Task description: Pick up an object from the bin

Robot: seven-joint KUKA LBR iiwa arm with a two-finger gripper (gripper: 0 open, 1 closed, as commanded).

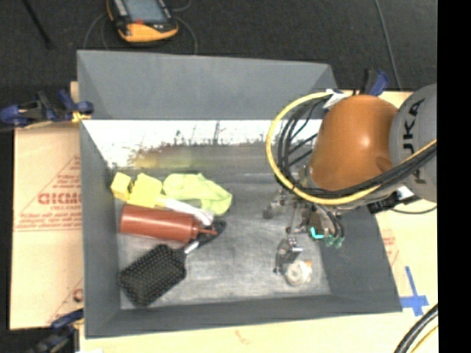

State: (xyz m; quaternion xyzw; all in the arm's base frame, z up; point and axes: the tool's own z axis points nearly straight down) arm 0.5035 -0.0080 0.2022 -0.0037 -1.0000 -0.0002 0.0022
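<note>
In the grey bin (235,271), a small whitish round thing (299,273) is seen just below the gripper (288,254); how far it is open cannot be told.

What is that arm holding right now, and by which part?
Cannot be told: the tool sits right at a small whitish round thing, lower right in the bin, with no grip visible.

I see the bottle (158,224) in the bin (206,87): cloth (197,190) behind it, brush (152,274) before it, round thing (298,273) well right of it.
</note>
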